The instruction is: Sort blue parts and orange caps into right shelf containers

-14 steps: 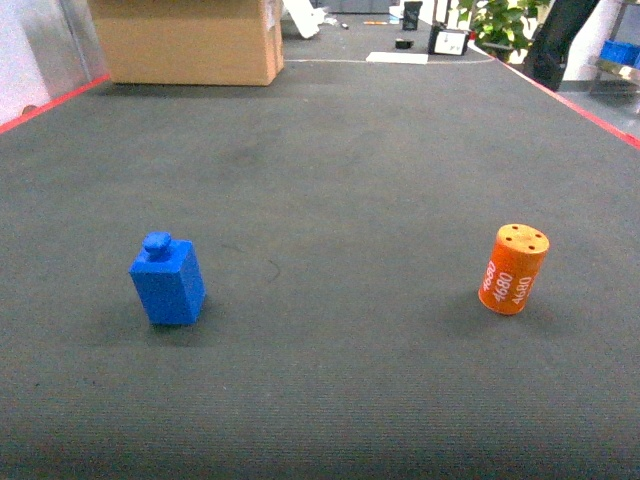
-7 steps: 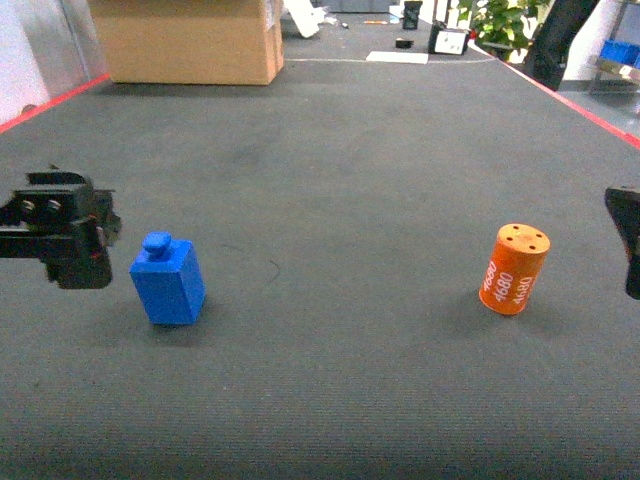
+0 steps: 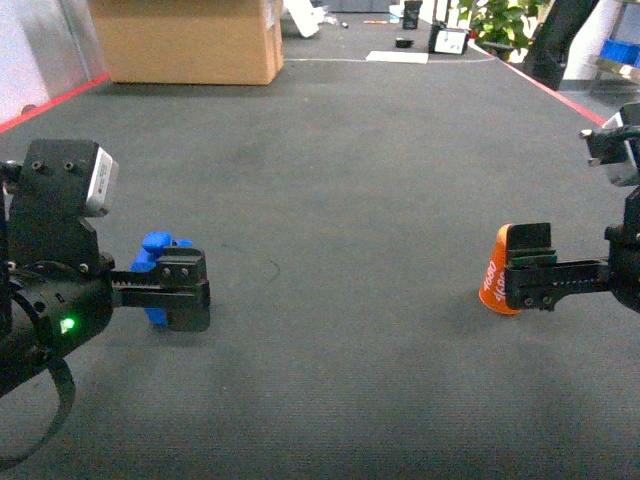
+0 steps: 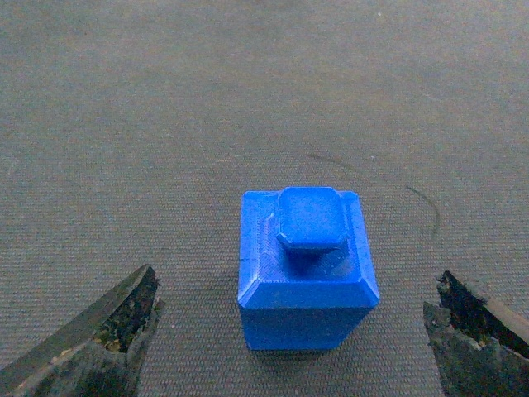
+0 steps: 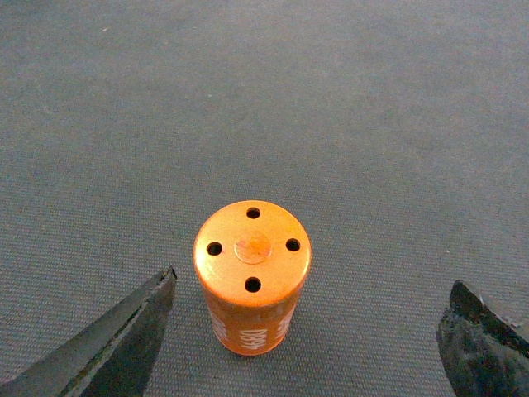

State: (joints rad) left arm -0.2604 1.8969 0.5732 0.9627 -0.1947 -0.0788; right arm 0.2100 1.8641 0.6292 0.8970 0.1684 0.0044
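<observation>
A blue part [image 3: 153,246], a square block with a knob on top, stands upright on the dark carpet at the left. My left gripper [image 3: 198,292] is in front of it and open; in the left wrist view the blue part [image 4: 306,273] stands between and a little beyond the spread fingertips of the left gripper [image 4: 296,285], untouched. An orange cap [image 3: 494,280] with white numbers stands upright at the right. My right gripper [image 3: 516,285] is open around the orange cap [image 5: 252,281], which stands left of centre in the right gripper [image 5: 314,283]. A bright-blue container [image 3: 620,50] shows far back right.
A large cardboard box [image 3: 185,40] stands at the back left. Red tape lines [image 3: 55,102] run along both sides of the carpet. A potted plant [image 3: 500,20] and small items lie at the far back.
Both arms have come into the head view from the sides. The left gripper moved right and down to the blue part, the right gripper moved left to the orange cap.
</observation>
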